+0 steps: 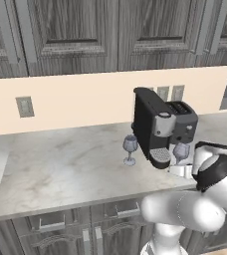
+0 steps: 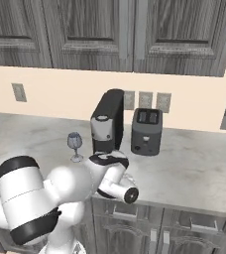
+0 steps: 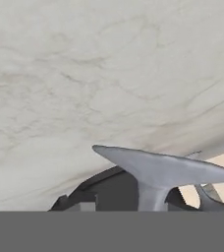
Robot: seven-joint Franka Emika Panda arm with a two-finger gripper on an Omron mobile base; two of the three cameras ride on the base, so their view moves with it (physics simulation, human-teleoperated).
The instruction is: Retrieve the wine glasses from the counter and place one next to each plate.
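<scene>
Gripper: the gripper (image 1: 181, 168) sits low at the front of the counter, at about 4 o'clock from the coffee machine in the left base view. Whether its jaws are apart or pressed on the glass stem cannot be told.
Near glass: a wine glass (image 1: 181, 151) stands right at the gripper, its bowl showing just above the white hand and beside the coffee machine's drip tray. In the hand view its round foot (image 3: 165, 170) and stem fill the lower middle, seen from very close.
Far glass: the second wine glass (image 1: 130, 149) stands upright on the stone, at 9 o'clock from the coffee machine base in the left base view, apart from the arm. It also shows in the right base view (image 2: 75, 146).
Counter: the counter (image 1: 60, 169) is light marbled stone over grey cabinets.
Coffee machine: the coffee machine (image 1: 153, 127) is black and stands toward the wall.
Toaster: the toaster (image 2: 146, 131) is dark and sits at 3 o'clock from the coffee machine in the right base view.
</scene>
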